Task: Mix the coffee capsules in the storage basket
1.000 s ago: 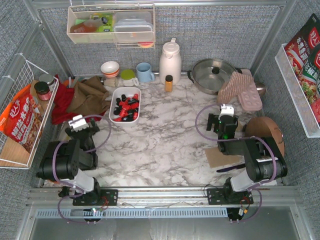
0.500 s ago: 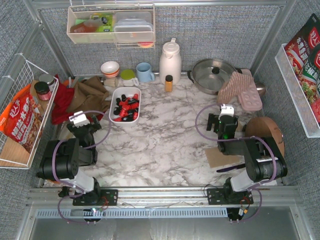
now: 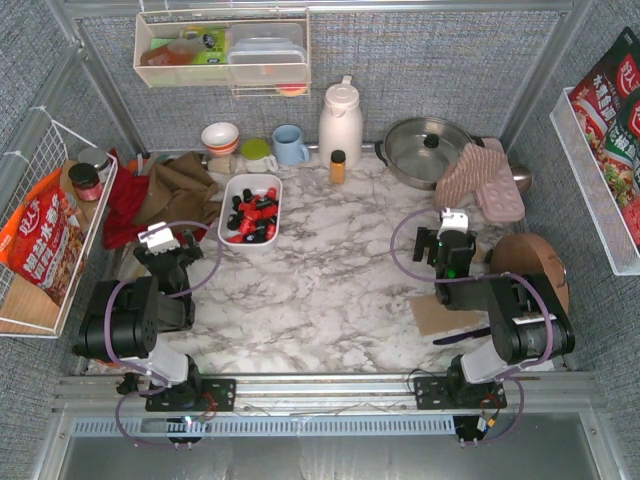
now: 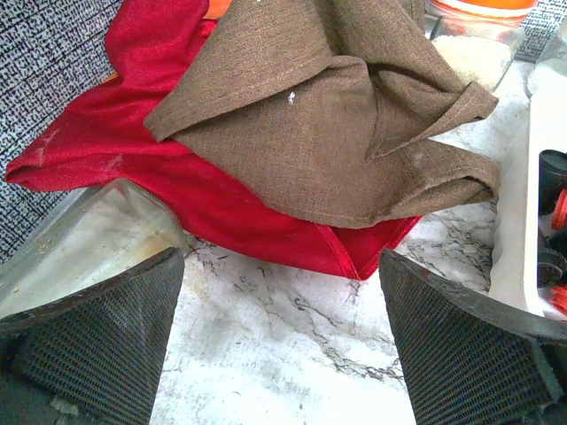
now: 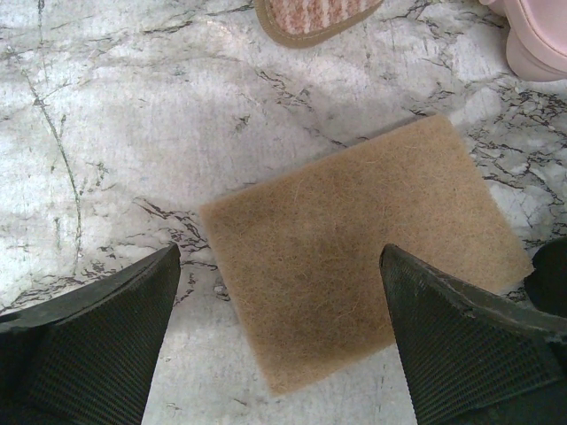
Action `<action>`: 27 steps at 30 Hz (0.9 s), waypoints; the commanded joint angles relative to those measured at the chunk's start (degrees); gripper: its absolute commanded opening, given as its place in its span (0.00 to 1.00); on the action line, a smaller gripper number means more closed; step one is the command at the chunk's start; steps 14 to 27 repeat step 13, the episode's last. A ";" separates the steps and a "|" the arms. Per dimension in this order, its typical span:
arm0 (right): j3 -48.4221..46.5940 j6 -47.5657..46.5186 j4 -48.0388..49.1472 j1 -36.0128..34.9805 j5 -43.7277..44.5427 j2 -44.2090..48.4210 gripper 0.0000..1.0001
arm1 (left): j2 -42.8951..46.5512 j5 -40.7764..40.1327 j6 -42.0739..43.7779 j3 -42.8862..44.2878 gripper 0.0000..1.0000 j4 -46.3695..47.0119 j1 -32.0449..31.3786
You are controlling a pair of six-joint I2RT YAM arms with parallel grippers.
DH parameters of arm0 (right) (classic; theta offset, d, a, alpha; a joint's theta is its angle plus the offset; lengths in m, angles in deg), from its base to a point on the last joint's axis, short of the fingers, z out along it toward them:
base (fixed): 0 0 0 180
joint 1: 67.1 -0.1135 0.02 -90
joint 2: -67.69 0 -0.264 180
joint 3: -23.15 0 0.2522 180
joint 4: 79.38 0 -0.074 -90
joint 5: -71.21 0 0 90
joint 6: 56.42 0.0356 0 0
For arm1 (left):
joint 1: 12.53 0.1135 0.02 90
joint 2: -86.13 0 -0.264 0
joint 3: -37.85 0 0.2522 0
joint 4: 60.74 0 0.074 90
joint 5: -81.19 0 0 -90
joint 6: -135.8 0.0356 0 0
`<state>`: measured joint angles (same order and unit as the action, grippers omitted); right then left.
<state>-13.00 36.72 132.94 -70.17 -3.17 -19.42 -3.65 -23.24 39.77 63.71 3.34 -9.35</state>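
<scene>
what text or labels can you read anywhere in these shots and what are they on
Nothing can be quoted with confidence.
Red bag in the left wire rack: white Chinese characters, too blurred to read.
Red packets in the right wall bin: white Chinese characters, too blurred to read.
Green packet on the top shelf: print too small.
Wrist views: no text.

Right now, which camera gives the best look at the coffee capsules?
The top external view: it shows the whole storage basket with the red and black coffee capsules inside. The left wrist view catches only a few at its right edge; the right wrist view shows none, just a tan pad.
</scene>
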 commanded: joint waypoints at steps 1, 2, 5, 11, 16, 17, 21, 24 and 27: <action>-0.49 0.36 0.72 -0.09 0.28 -0.06 0.99 | -0.14 0.49 -0.13 -0.01 0.99 1.54 0.07; -0.54 0.38 0.75 -0.10 0.26 -0.04 0.99 | -0.15 0.52 -0.13 -0.05 0.99 1.60 0.07; -0.50 0.38 0.76 -0.09 0.28 -0.06 0.99 | -0.13 0.53 -0.13 -0.05 0.99 1.60 0.07; -0.88 0.51 0.30 -0.08 0.16 -0.16 0.99 | -0.13 0.53 -0.13 -0.05 0.99 1.55 0.07; -0.89 0.52 0.25 -0.02 0.11 -0.18 0.99 | -0.13 0.51 -0.13 0.01 0.99 1.55 0.07; -0.89 0.52 0.25 -0.02 0.11 -0.18 0.99 | -0.13 0.51 -0.13 0.01 0.99 1.55 0.07; -0.89 0.52 0.25 -0.02 0.11 -0.18 0.99 | -0.13 0.51 -0.13 0.01 0.99 1.55 0.07; -0.89 0.52 0.25 -0.02 0.11 -0.18 0.99 | -0.13 0.51 -0.13 0.01 0.99 1.55 0.07; -0.89 0.52 0.25 -0.02 0.11 -0.18 0.99 | -0.13 0.51 -0.13 0.01 0.99 1.55 0.07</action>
